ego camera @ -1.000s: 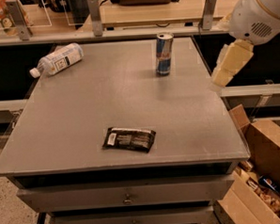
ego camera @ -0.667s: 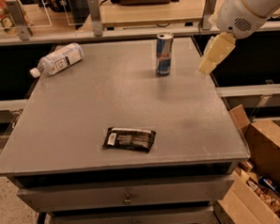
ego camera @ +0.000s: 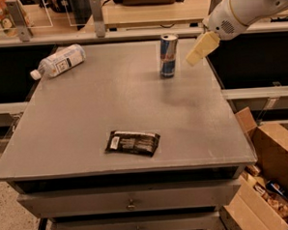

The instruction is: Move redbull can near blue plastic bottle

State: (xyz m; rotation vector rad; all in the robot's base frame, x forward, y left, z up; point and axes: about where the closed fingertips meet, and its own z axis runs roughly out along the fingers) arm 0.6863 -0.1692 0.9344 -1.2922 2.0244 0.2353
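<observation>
Approaching gripper: just right of redbull can, nearer than a second ago, not touching; open or closed, cannot tell.
Can state: upright, not yet grasped.
Target, blue plastic bottle: lying well left of can.
Meaning: reach nearly done; grasp likely next.

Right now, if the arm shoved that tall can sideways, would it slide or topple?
The redbull can stands upright, tall and slim, so a high push would probably tip it. Once down, its round body would likely roll on the smooth table. The gripper hovers beside it, near its top.
</observation>
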